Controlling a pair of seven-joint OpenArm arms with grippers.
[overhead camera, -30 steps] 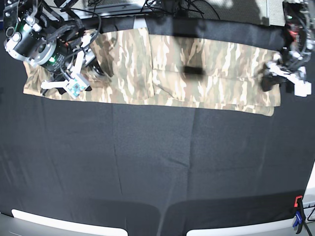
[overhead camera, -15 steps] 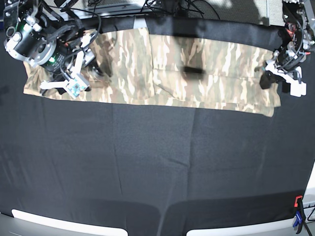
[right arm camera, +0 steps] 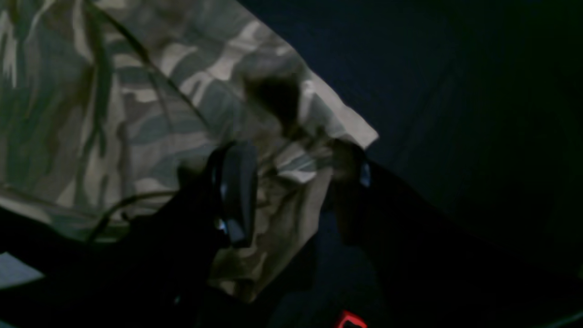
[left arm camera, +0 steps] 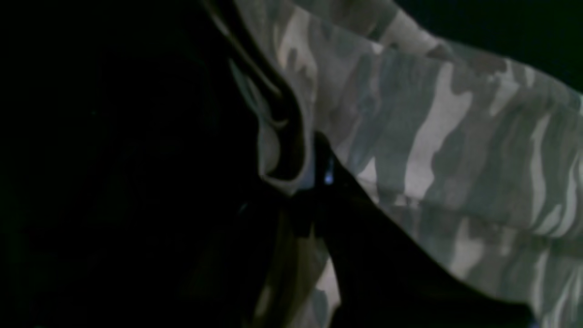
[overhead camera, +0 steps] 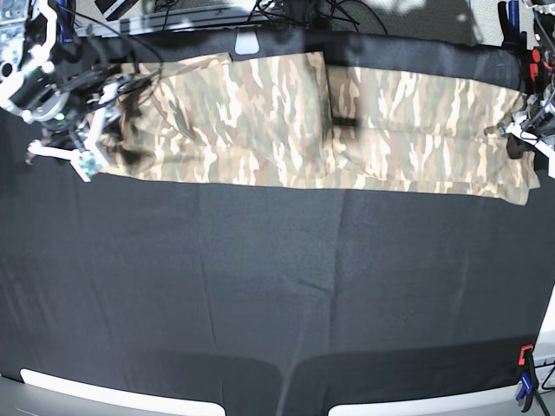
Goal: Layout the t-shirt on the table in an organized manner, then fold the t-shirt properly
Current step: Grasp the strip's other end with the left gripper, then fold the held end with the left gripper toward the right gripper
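The camouflage t-shirt (overhead camera: 286, 113) lies as a long band across the far part of the black table (overhead camera: 277, 286). My right gripper (overhead camera: 84, 149) is at the shirt's left end. In the right wrist view, the gripper (right arm camera: 294, 177) is half open above a bunched corner of the t-shirt (right arm camera: 136, 100). My left gripper (overhead camera: 520, 132) is at the shirt's right end. In the left wrist view, the gripper (left arm camera: 314, 177) is shut on a fold of the t-shirt (left arm camera: 432, 136).
A white tag (overhead camera: 247, 42) and cables lie at the table's far edge. A small dark patch (overhead camera: 347, 121) shows on the shirt. An orange-and-blue clamp (overhead camera: 525, 381) sits at the front right corner. White panels (overhead camera: 113, 394) line the front edge.
The shirt has shifted to the right. The arm on the base view's left moved left to the shirt's end. The arm on its right moved further right.
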